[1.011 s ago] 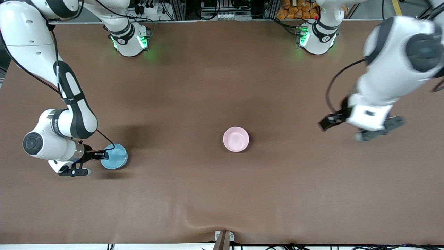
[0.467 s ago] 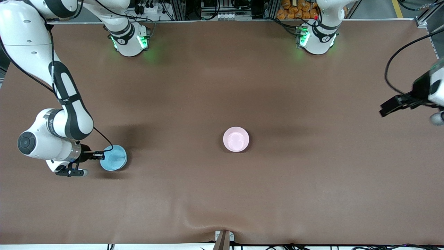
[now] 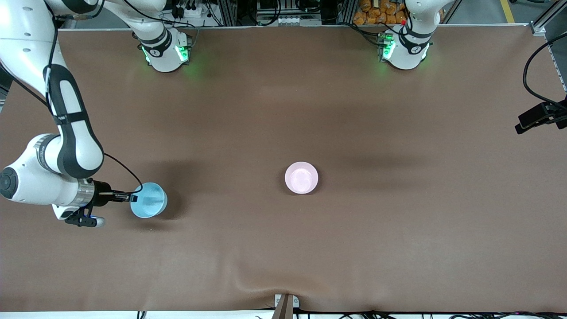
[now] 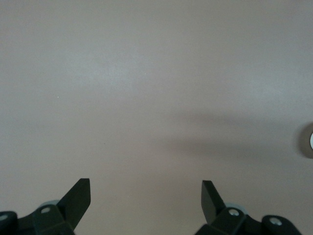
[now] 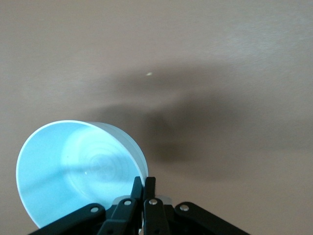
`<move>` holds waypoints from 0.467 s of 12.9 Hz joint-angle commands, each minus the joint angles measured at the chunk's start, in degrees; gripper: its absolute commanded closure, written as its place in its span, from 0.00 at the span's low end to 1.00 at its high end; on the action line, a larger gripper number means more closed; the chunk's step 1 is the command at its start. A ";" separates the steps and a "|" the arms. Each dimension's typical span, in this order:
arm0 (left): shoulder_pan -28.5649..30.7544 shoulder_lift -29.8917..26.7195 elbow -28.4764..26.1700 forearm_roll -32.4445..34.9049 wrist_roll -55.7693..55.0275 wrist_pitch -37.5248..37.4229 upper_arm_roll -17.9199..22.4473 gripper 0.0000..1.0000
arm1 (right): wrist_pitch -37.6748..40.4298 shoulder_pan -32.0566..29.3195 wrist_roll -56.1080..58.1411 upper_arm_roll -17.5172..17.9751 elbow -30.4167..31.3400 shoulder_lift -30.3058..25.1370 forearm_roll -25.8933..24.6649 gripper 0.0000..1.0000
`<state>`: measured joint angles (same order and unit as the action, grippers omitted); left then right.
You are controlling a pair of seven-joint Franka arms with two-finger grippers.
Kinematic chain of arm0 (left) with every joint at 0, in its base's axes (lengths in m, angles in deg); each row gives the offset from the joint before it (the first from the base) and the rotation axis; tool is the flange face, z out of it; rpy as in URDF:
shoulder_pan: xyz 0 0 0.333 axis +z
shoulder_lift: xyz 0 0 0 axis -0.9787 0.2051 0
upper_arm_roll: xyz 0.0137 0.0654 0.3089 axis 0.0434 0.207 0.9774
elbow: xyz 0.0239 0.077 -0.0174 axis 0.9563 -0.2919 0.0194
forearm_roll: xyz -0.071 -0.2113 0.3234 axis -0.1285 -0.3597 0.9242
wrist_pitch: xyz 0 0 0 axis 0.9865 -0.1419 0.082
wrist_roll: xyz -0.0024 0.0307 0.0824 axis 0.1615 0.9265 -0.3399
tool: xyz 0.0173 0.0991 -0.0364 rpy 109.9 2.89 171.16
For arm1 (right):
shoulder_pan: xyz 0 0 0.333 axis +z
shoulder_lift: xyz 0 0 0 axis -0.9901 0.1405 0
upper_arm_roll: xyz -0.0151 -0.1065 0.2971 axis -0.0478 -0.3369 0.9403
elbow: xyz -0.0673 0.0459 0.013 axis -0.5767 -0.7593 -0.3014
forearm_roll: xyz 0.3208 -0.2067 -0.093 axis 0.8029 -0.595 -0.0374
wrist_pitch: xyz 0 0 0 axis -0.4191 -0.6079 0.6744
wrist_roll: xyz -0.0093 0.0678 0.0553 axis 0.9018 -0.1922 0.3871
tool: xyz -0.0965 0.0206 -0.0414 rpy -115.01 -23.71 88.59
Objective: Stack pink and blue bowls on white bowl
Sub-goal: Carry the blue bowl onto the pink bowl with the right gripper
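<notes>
The light blue bowl (image 3: 149,206) is near the right arm's end of the table. My right gripper (image 3: 133,197) is shut on its rim and holds it tilted, slightly off the cloth; the right wrist view shows the bowl (image 5: 80,171) with the fingertips of the gripper (image 5: 144,183) pinching its wall. The pale pink bowl (image 3: 301,177) sits upright at the table's middle. The white bowl does not show on its own. My left gripper (image 4: 145,193) is open and empty over bare cloth at the left arm's end; only its black fingers show in the front view.
The brown cloth (image 3: 283,248) covers the table and has a wrinkle near the front edge. The two arm bases (image 3: 165,51) stand along the farthest edge. A pale bowl rim (image 4: 310,142) shows at the edge of the left wrist view.
The left arm has swung away from the pink bowl to the left arm's end, mostly out of the front view. The right gripper has raised and tilted the blue bowl.
</notes>
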<state>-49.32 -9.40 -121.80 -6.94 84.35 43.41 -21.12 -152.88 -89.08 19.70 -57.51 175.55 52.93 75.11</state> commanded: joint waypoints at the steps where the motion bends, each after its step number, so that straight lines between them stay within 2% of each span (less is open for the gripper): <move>1: 0.34 -3.41 -1.03 -2.53 0.91 -0.70 -0.87 0.00 | 1.11 5.81 -7.89 -0.26 0.59 -2.70 1.14 1.00; 6: 0.25 -4.30 -1.03 -4.65 1.09 -0.70 -1.84 0.00 | -0.03 19.61 -25.02 -0.26 0.51 -4.82 1.32 1.00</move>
<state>-49.64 -12.06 -121.84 -10.42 84.37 43.17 -22.63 -152.55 -73.77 0.17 -56.95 175.40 49.56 75.44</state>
